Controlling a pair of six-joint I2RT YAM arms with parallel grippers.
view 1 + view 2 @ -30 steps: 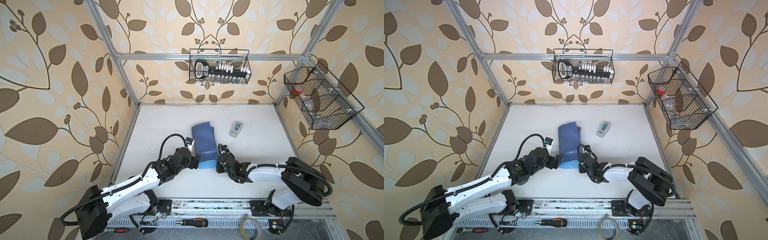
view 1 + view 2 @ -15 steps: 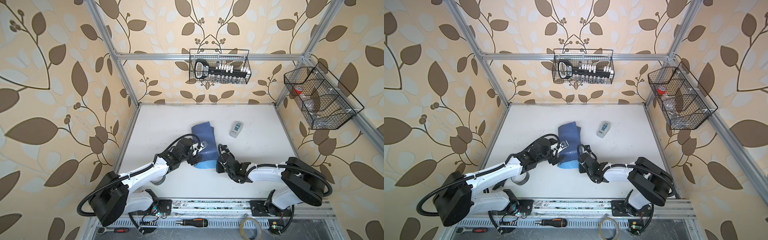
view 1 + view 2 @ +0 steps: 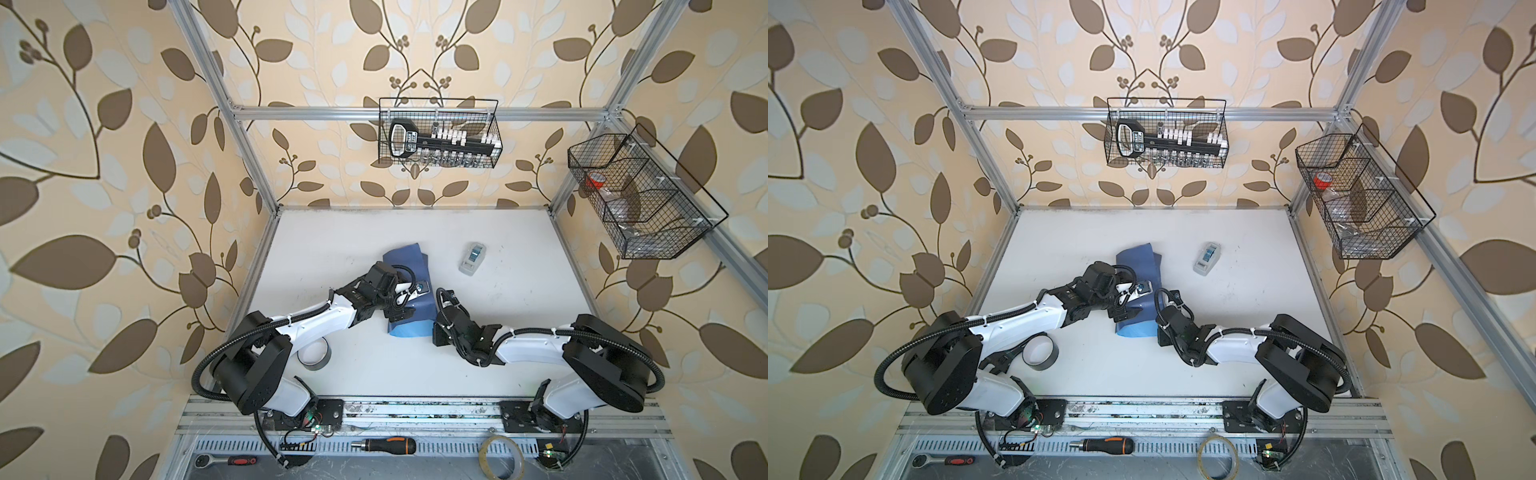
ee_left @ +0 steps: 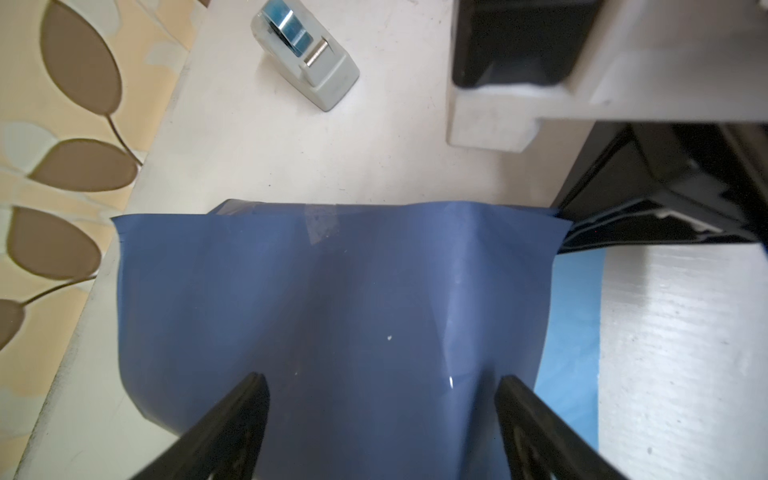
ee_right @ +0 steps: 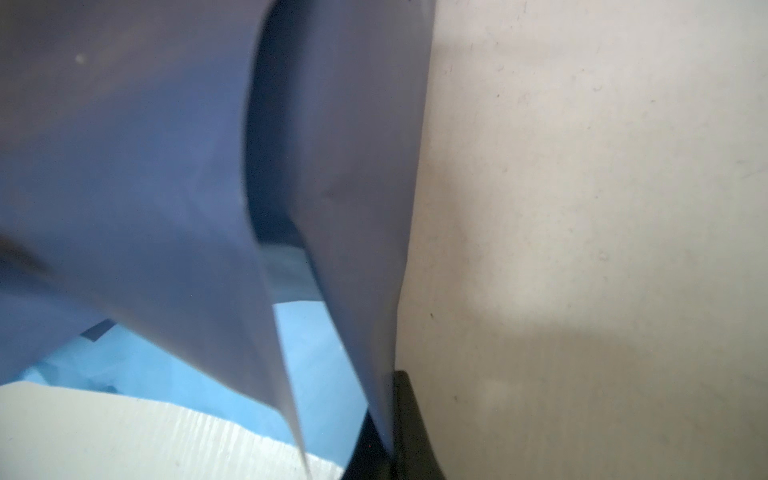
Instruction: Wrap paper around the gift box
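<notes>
Swinging forward since a second ago, the left arm [image 3: 320,320] now stretches across the table [image 3: 519,332] over the paper [image 3: 409,259], which lies draped mid-table, dusky face up. The gift box cannot be made out. Opposite, the right arm [image 3: 536,345] lies low, elbow bent. Above the sheet the left gripper [image 4: 380,376] hovers with fingers spread, while the right gripper [image 5: 386,424] pinches its edge.

A small grey tape dispenser [image 3: 472,258] stood on the white table [image 3: 519,291], toward the back. A grey tape roll [image 3: 316,365] lay near the front left. Two black wire baskets hung on the walls (the back basket [image 3: 438,99] held a black tool rack). In front of the rail lay a screwdriver [image 3: 384,445], a ratchet [image 3: 226,460] and a clear tape ring [image 3: 500,438].
</notes>
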